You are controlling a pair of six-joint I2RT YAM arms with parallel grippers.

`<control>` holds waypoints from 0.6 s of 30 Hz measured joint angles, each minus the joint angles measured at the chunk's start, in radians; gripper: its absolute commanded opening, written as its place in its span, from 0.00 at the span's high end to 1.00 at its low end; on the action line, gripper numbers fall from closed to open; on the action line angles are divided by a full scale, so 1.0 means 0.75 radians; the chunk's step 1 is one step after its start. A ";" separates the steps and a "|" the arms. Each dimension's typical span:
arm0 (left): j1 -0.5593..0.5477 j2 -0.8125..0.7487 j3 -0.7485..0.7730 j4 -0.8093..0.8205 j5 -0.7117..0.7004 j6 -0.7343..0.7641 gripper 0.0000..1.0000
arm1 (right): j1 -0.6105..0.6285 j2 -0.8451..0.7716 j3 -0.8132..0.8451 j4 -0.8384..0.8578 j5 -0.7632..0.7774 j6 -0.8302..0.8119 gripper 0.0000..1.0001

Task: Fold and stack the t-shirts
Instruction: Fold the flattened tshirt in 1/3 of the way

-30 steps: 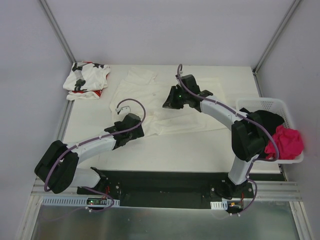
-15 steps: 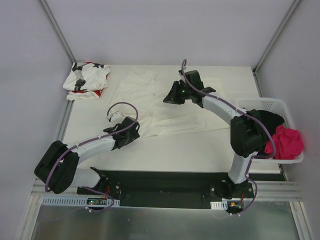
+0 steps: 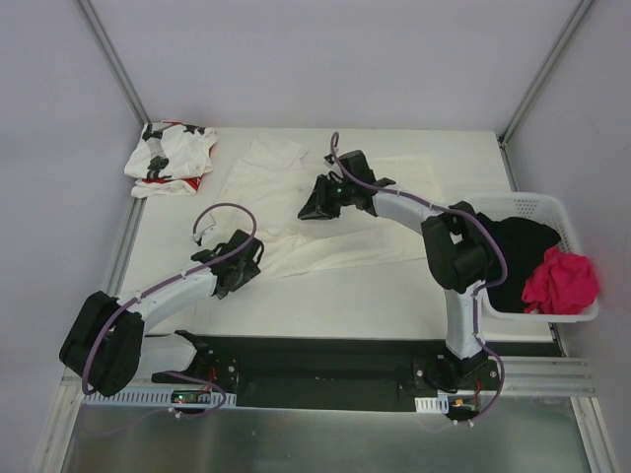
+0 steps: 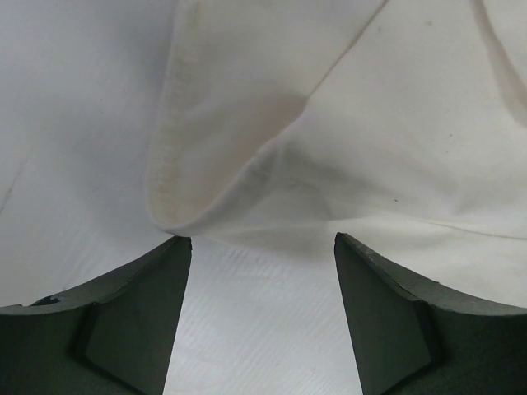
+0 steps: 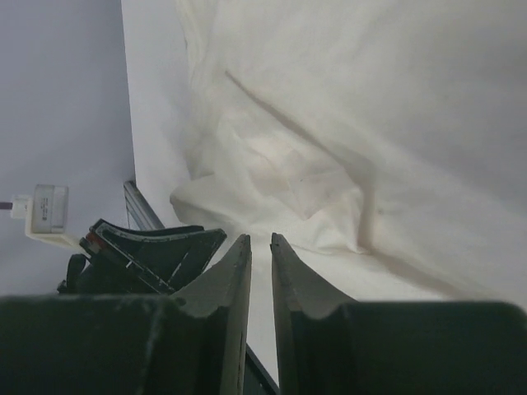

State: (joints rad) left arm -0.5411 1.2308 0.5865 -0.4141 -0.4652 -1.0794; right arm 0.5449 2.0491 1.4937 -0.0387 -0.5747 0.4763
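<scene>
Poised with left fingers (image 3: pixel 244 258) spread at the cream t-shirt's (image 3: pixel 370 236) near hem corner dead ahead, right fingers (image 3: pixel 306 210) almost together, empty, over its middle.

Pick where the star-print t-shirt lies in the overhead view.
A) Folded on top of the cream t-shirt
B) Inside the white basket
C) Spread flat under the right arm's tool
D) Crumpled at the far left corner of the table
D: the star-print t-shirt lies crumpled at the far left corner of the table, apart from the cream t-shirt spread mid-table and far from the basket.
</scene>
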 measured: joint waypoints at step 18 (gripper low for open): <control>0.009 0.005 0.004 -0.076 -0.047 0.028 0.30 | 0.220 -0.001 -0.179 0.046 -0.128 0.028 0.80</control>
State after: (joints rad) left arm -0.5346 1.2346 0.5892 -0.4709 -0.5003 -1.0580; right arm 0.7101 2.0487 1.3594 -0.0040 -0.6704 0.4976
